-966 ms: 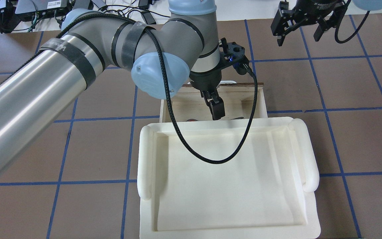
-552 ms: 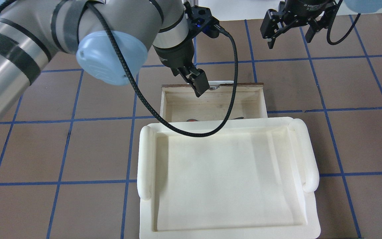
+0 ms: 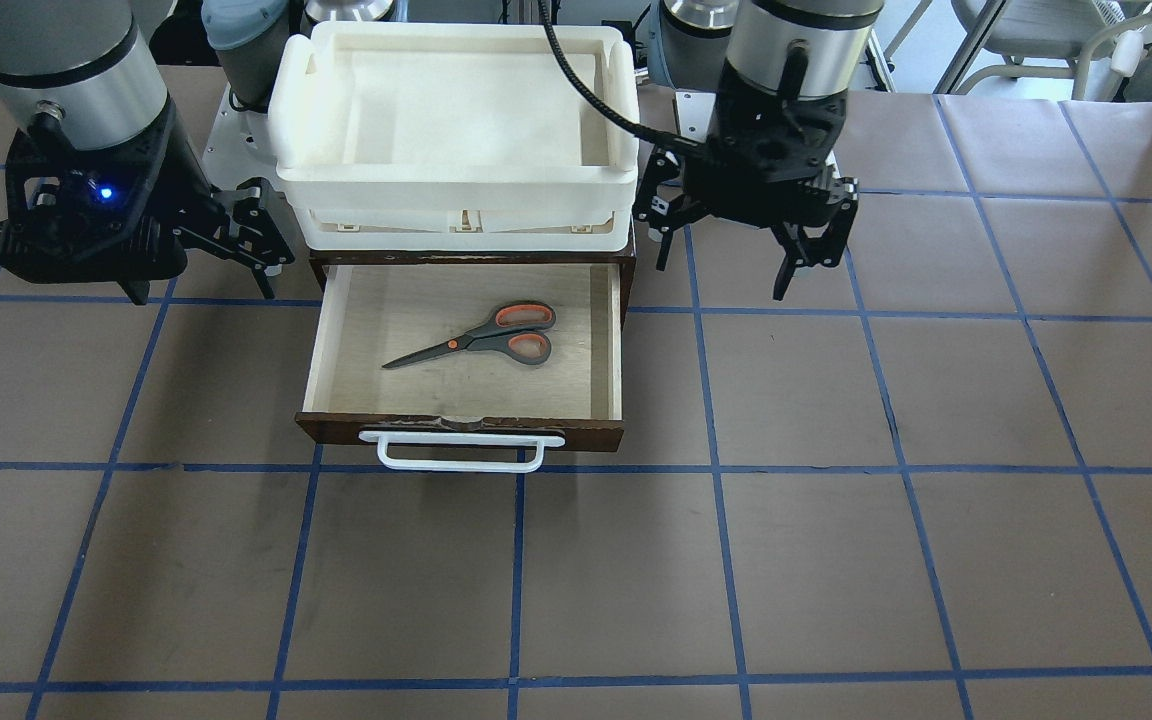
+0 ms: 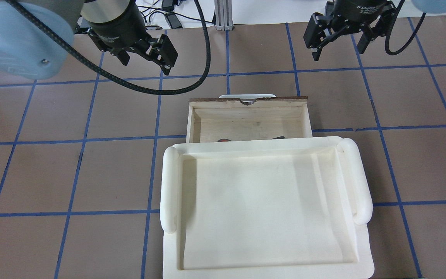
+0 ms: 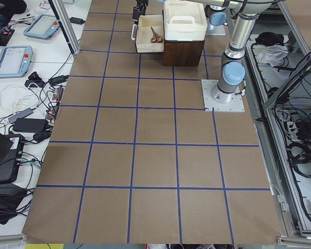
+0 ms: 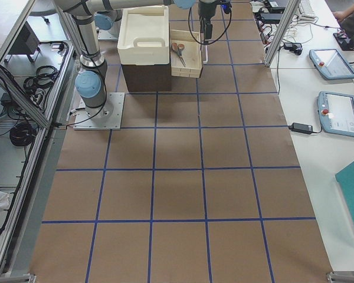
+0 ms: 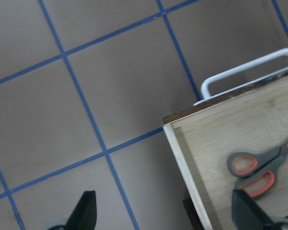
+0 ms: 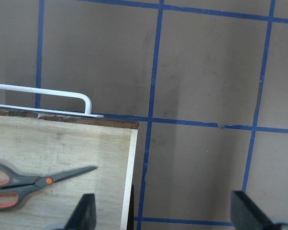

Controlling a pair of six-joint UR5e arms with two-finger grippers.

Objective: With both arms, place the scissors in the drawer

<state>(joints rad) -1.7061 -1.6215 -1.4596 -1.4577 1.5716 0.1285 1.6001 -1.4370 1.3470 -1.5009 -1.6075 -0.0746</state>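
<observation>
The scissors (image 3: 481, 337) lie flat inside the open drawer (image 3: 461, 428), free of both grippers. From overhead only their tips (image 4: 225, 140) show past the tray. My left gripper (image 4: 145, 58) is open and empty, hovering over the table beyond the drawer's left corner; it also shows in the front view (image 3: 736, 250). Its wrist view shows the scissors (image 7: 259, 167) and the drawer wall (image 7: 182, 158). My right gripper (image 4: 339, 42) is open and empty, beyond the drawer's right side; it also shows in the front view (image 3: 201, 270). Its wrist view shows the scissors (image 8: 33, 184).
A white plastic tray (image 4: 170, 186) sits on top of the dark cabinet, over the back of the drawer. The drawer's white bar handle (image 3: 461, 452) points away from the robot. Brown paper with blue tape lines covers the table.
My left gripper has risen from above the drawer and moved away to the far left of it. The scissors stay in the drawer. My right gripper has shifted slightly.
</observation>
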